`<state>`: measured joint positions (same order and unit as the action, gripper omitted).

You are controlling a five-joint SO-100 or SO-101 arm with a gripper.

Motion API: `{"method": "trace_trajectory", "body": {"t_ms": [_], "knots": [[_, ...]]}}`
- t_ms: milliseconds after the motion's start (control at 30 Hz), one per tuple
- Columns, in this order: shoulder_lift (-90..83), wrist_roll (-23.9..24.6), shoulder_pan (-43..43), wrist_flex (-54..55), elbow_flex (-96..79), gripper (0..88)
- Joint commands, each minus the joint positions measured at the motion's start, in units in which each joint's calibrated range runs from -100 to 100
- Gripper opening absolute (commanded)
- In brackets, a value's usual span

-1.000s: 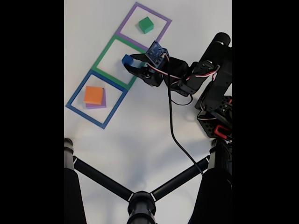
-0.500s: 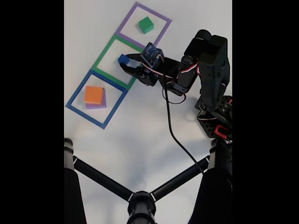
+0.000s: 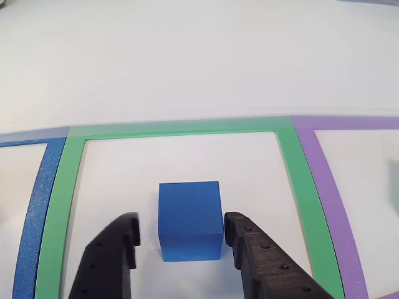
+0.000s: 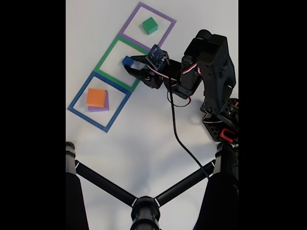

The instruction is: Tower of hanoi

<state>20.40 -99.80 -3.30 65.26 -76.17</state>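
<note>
Blue cube [image 3: 190, 218] sits on the white table [image 3: 187, 62] inside the green square outline [image 3: 287, 168], near the middle of that square as the other view shows it. Gripper [image 3: 181, 240] straddles the cube: fingers spread apart, one black fingertip at the cube's 9 o'clock side with a sliver of white showing between, the other at its 3 o'clock side, just beside or barely touching; contact there cannot be settled. Cube rests flat on the surface, not lifted. In the fixed view the blue cube [image 4: 127, 61] lies near the green square's [image 4: 108, 55] middle, with the gripper [image 4: 129, 63] reaching in from the arm [image 4: 211, 62] at 3 o'clock of the frame. Green cube [image 4: 149, 25] stands alone in the purple square [image 4: 165, 19], at 1 o'clock from the blue cube. Orange block [image 4: 96, 97] lies stacked on a purple block [image 4: 106, 107] inside the blue square [image 4: 76, 98], at 7 o'clock from the blue cube. A black cable [image 4: 178, 136] trails from the arm toward 6 o'clock, over a black tripod [image 4: 144, 206].
</note>
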Motion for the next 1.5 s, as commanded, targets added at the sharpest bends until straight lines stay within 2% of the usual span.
{"method": "trace_trajectory", "body": {"t_ms": [0,200,367,533,667,767,967,1100,1300,1467], "knots": [[-1.0,-0.2,-1.2,1.2,0.6,20.6],[-9.9,-0.2,-0.8,-3.2,-1.2,23.9],[-24.8,-0.2,-1.6,-19.0,-0.4,24.3],[-44.0,-0.2,-3.0,-45.5,3.3,19.5],[-57.6,-0.2,-4.0,-70.2,9.5,8.5],[-64.0,-0.2,-5.1,-84.2,14.4,0.1],[-68.2,-0.2,-8.9,-119.7,37.1,0.0],[-67.4,-0.2,-12.2,-137.1,52.6,0.0],[-64.8,-0.2,-18.6,-149.8,64.9,0.0],[-64.3,-0.2,-21.5,-151.0,66.2,0.0]]}}
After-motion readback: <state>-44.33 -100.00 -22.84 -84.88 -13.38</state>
